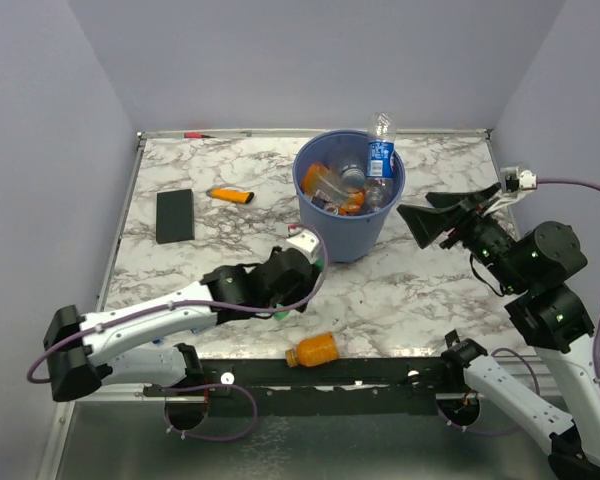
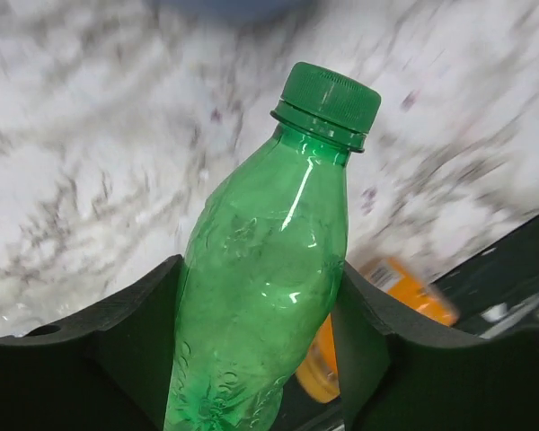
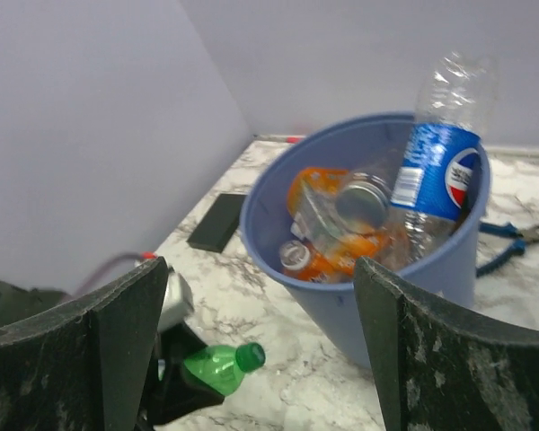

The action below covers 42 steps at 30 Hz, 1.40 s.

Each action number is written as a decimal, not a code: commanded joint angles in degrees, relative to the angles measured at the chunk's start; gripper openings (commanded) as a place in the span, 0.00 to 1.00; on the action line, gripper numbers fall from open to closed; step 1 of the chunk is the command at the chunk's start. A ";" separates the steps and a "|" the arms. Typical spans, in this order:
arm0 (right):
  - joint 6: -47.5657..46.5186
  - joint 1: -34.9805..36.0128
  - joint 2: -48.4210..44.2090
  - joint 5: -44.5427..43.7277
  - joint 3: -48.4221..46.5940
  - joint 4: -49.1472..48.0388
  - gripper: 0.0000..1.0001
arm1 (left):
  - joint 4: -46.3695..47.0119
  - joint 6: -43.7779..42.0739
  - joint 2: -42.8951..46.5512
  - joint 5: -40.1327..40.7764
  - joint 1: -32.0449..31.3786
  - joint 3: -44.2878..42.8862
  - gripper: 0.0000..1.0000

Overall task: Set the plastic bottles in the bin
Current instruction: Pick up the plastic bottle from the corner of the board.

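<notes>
My left gripper (image 1: pixel 283 290) is shut on a green bottle (image 2: pixel 260 269) with a green cap and holds it in front of the bin; the bottle also shows in the right wrist view (image 3: pixel 217 366). The blue bin (image 1: pixel 352 238) stands at the back middle and holds several bottles, among them orange ones (image 1: pixel 320 180) and a clear one with a blue label (image 1: pixel 381 155) sticking up above the rim. An orange bottle (image 1: pixel 315 350) lies on the table near the front edge. My right gripper (image 1: pixel 435 215) is open and empty, right of the bin (image 3: pixel 341 314).
A flat black rectangle (image 1: pixel 175 215) and an orange marker (image 1: pixel 230 195) lie left of the bin. Blue-handled pliers (image 3: pixel 512 242) lie right of the bin. A black rail (image 1: pixel 330 372) runs along the near edge. Walls close in the table's left, back and right.
</notes>
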<state>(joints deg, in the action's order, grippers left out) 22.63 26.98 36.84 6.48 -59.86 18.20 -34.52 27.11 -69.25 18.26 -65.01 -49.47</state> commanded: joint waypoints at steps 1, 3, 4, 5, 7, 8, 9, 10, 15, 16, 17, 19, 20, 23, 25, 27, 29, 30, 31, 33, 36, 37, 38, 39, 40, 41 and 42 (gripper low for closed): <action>0.02 -0.09 2.69 12.42 -4.12 -0.30 0.89 | 6.52 -3.09 12.14 4.98 -0.20 -8.45 0.28; 2.69 -0.13 4.66 18.78 -4.39 -3.36 0.90 | 14.73 -3.97 17.17 2.75 -0.20 -8.06 0.27; 3.80 -0.12 5.67 21.66 -4.33 -5.24 0.91 | 19.01 -4.25 19.48 1.72 -0.20 -7.15 0.27; 5.16 -0.11 6.68 23.72 -4.31 -7.71 0.91 | 23.66 -4.36 21.12 1.20 -0.20 -5.62 0.26; 6.84 -0.01 9.24 26.13 -4.46 -10.76 0.91 | 31.06 -4.56 22.89 0.82 -0.20 -4.09 0.25; 7.14 -0.01 10.31 26.58 -4.72 -11.85 0.91 | 33.64 -4.99 22.85 0.57 -0.20 -3.90 0.25; 7.41 0.00 11.41 26.78 -5.11 -12.65 0.91 | 35.56 -5.37 22.24 0.11 -0.20 -4.13 0.24; 8.07 -0.06 12.53 27.24 -5.55 -13.60 0.91 | 36.71 -5.72 21.41 -0.45 -0.20 -4.71 0.24; 12.37 0.15 16.72 30.18 -7.34 -21.06 0.91 | 38.39 -6.27 16.33 -3.11 -0.20 -8.10 0.23; 12.27 0.34 17.67 30.18 -8.02 -21.14 0.91 | 38.49 -6.38 15.61 -3.18 -0.20 -8.50 0.23; 12.02 0.59 18.62 30.17 -8.83 -21.04 0.91 | 38.73 -6.31 15.06 -3.06 -0.20 -8.79 0.23; 11.53 1.81 19.93 29.69 -9.73 -21.44 0.91 | 38.96 -5.83 13.98 -2.85 -0.20 -9.48 0.22; 11.25 2.40 20.51 29.43 -10.21 -21.36 0.91 | 38.96 -5.70 13.52 -2.83 -0.19 -9.81 0.22; 9.21 5.12 22.63 27.72 -12.58 -19.13 0.91 | 38.95 -5.60 12.52 -2.78 -0.16 -10.58 0.22; 6.85 7.12 24.23 25.53 -14.96 -14.94 0.89 | 39.02 -5.67 12.39 -2.60 -0.20 -10.77 0.22; 5.09 8.66 25.47 23.29 -16.07 -11.77 0.86 | 39.21 -5.69 12.54 -2.38 -0.21 -10.82 0.22; 4.03 9.61 26.11 20.94 -16.38 -9.55 0.82 | 39.26 -5.81 12.80 -1.95 -0.16 -10.82 0.22; 3.69 9.92 26.25 19.97 -16.27 -8.91 0.78 | 39.24 -5.80 12.95 -1.70 -0.20 -10.78 0.22; 3.43 10.15 26.38 19.35 -16.26 -8.26 0.74 | 39.23 -5.82 13.06 -1.39 -0.20 -10.74 0.22; 3.21 10.49 26.60 18.99 -16.18 -7.65 0.66 | 39.27 -5.82 13.33 -1.01 -0.20 -10.57 0.21; 2.96 11.04 27.32 18.31 -16.91 -6.42 0.50 | 39.34 -5.75 13.77 -0.50 -0.21 -10.26 0.21; 2.87 11.15 27.67 18.03 -17.30 -5.89 0.43 | 39.34 -5.76 13.87 -0.43 -0.20 -10.21 0.21; 2.86 11.14 27.83 17.58 -17.53 -5.59 0.35 | 39.31 -5.71 13.96 -0.38 -0.20 -10.21 0.21; 2.87 11.13 27.84 17.06 -17.64 -5.66 0.27 | 39.35 -5.75 14.09 -0.46 -0.20 -10.08 0.24; 2.74 11.14 27.78 16.34 -17.77 -6.05 0.20 | 39.20 -5.72 14.30 -0.69 -0.20 -9.99 0.35; 2.50 11.16 27.74 15.29 -18.11 -6.24 0.14 | 38.98 -5.75 14.69 -0.72 -0.20 -9.84 0.51; 2.02 11.16 27.88 13.51 -18.86 -5.91 0.06 | 38.65 -5.74 15.28 -0.24 -0.20 -9.66 0.69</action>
<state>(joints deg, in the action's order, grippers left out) 26.11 37.95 64.10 25.96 -76.23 9.74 2.50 21.85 -56.51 17.63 -64.99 -58.70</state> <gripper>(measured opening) 0.359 0.603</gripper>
